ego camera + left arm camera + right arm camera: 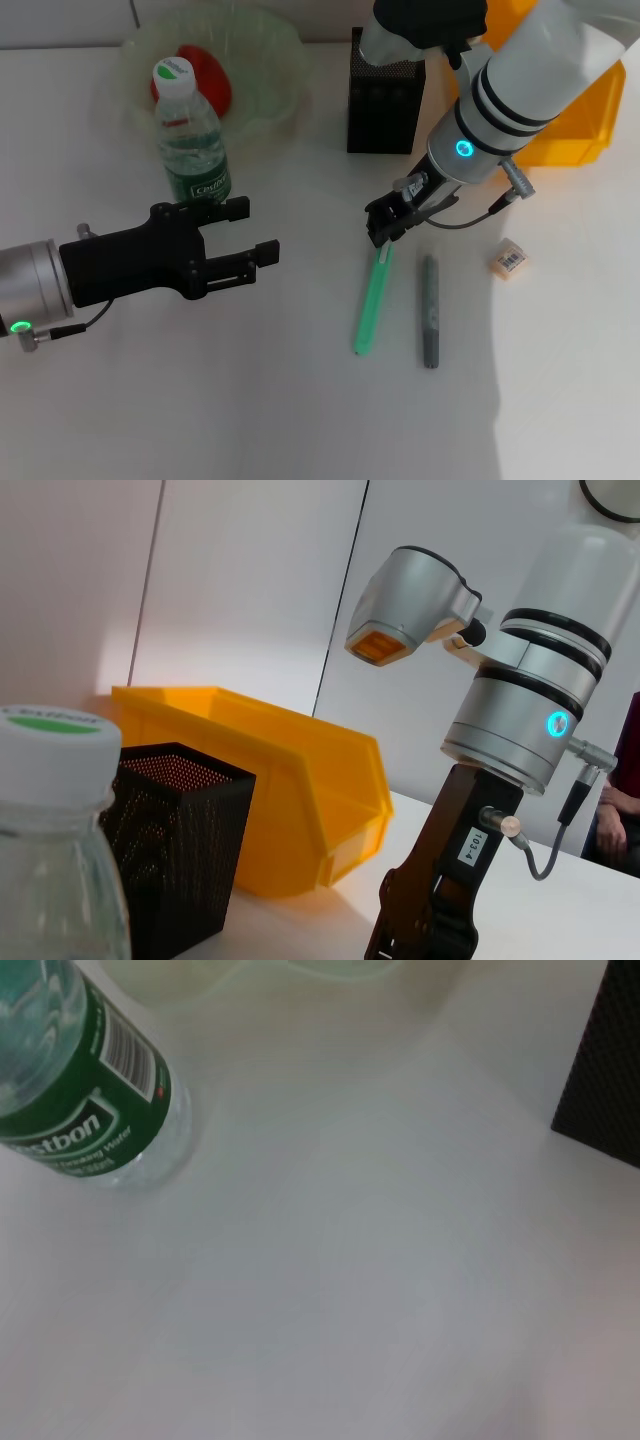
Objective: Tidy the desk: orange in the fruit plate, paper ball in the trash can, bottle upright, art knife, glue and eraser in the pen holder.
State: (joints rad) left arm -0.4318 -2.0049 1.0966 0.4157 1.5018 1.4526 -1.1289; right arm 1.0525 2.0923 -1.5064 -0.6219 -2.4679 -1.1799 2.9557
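Nearest, at 8 o'clock of the counter (250,420): left hand (258,232), fingers spread apart, gripping nothing, hovering idle just short of the bottle; middle: green stick-like item (373,300) (art knife or glue, can't tell which) lying flat, grey pen-like item (429,310) just beside it toward 3 o'clock, same doubt; eraser (508,257) farther toward 3 o'clock, well apart from both; right hand (383,229) down at the far tip of the green item, looks to be at or touching it; can't tell if its fingers are parted or clamped, or whether it has a grip yet; bottle (190,140) upright at 10 o'clock, so that step looks done; far edge: orange (205,75) already in the fruit plate (275,45) at 11 o'clock; pen holder (385,105) at 12 o'clock; trash can (570,125) at 1-2 o'clock behind the right arm; paper ball not visible anywhere; judged step: picking the green item for the pen holder; next move needs a firm pinch on the thin body, lift clear, carry toward 12 o'clock, tip it end-down into the holder's opening; grey item and eraser remain after.
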